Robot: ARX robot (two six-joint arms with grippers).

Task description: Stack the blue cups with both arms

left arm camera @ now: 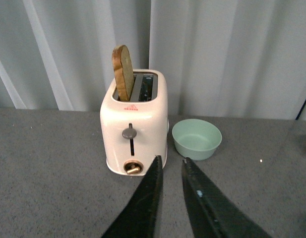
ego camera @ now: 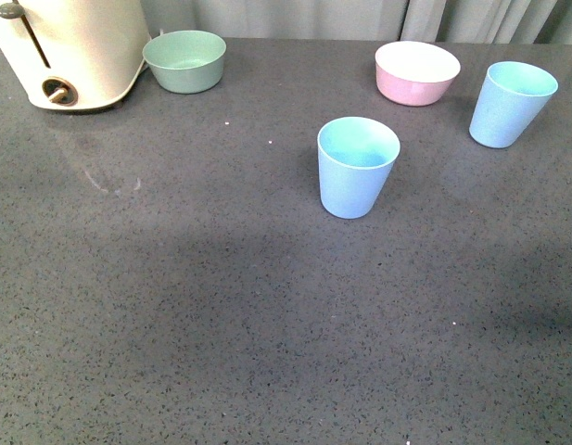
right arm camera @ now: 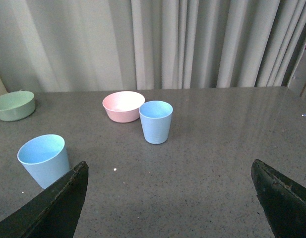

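Grey desk (ego camera: 174, 306) carrying all. Near blue cup (right arm camera: 43, 159) upright just beside one of the right fingers (right arm camera: 53, 206), spread wide, empty. Far blue cup (right arm camera: 155, 121) ahead between them, near pink bowl (right arm camera: 123, 105). Left fingers (left arm camera: 148, 203) nearly closed, empty, facing toaster (left arm camera: 135, 129). Likely light, stiff, smooth plastic: best pinched across the rim wall.

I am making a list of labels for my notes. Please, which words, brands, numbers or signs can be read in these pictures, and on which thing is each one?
Toaster: a small red mark under the slots, too small and blurred to read.
No other text or signs show.
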